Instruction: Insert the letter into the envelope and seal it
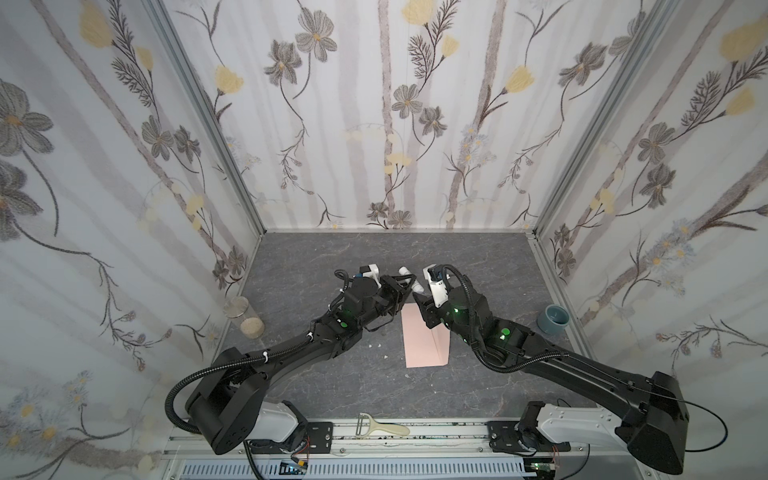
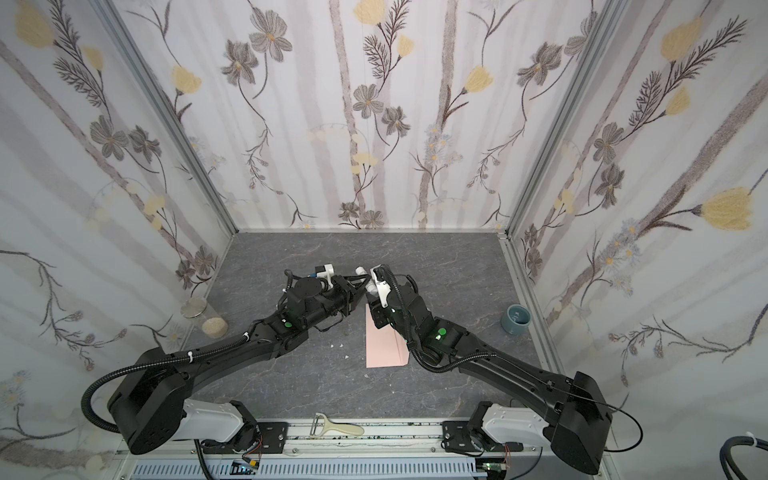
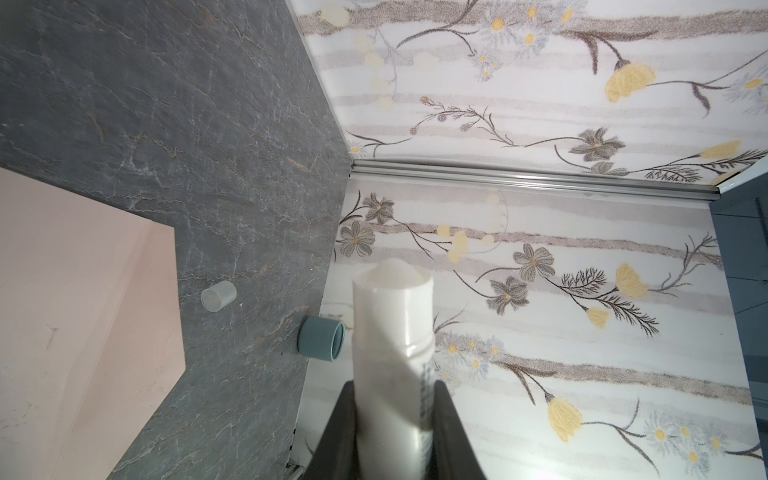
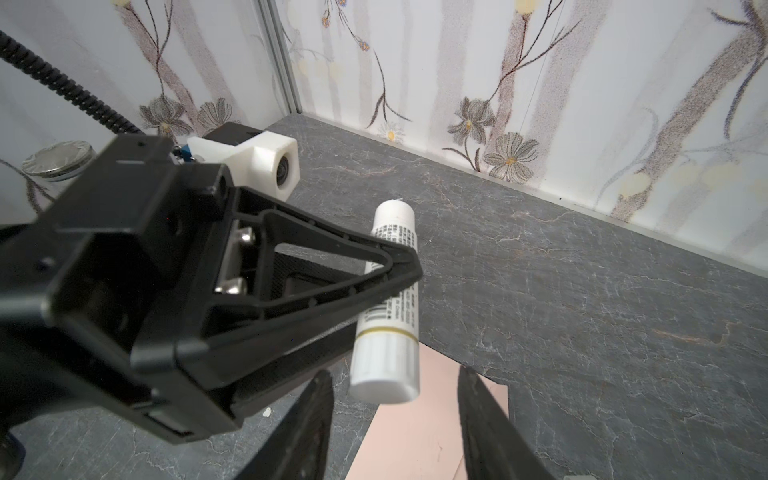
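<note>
Left gripper (image 3: 394, 409) clamps uncapped glue stick (image 4: 386, 345), raised near one end of the envelope (image 1: 424, 343).
Right gripper (image 4: 395, 376) part open, fingers either side of stick's base, gripping nothing; envelope lies flat on table (image 1: 374, 257), clear cap (image 3: 218, 295) near its corner.
</note>
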Controlling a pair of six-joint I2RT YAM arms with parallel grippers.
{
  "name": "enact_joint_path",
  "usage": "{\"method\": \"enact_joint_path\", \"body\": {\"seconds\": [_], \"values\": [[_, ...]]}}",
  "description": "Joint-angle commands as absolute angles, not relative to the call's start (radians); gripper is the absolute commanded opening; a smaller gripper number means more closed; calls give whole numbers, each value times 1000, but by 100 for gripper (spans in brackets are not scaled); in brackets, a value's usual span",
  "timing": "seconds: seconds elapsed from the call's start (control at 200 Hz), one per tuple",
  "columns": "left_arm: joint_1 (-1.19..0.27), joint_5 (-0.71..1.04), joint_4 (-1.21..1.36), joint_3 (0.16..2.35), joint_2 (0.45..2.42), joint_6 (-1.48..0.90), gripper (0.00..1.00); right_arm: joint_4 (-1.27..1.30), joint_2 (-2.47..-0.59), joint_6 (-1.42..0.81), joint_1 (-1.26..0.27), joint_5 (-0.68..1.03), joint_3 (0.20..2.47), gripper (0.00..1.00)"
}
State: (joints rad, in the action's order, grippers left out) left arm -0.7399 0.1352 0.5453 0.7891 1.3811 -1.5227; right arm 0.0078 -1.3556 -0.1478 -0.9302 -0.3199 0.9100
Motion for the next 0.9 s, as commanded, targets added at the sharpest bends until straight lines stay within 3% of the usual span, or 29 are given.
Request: {"method": "enact_joint_path", "body": {"seconds": [0.0,0.315,0.45,0.894], "values": [[-740,144,561,798,1384,-1536,0,52,-1373,-131,-930,-318,927,38],[-741,147,563,801,1379,-1536,0,68,-1387,-143,-921,-281,928,30],[-740,149,565,799,1377,-1533,0,84,-1374,-170,-900,-236,916,22],[-783,115,638,778,1390,-1508,0,154,-1350,-449,-752,79,908,19]]}}
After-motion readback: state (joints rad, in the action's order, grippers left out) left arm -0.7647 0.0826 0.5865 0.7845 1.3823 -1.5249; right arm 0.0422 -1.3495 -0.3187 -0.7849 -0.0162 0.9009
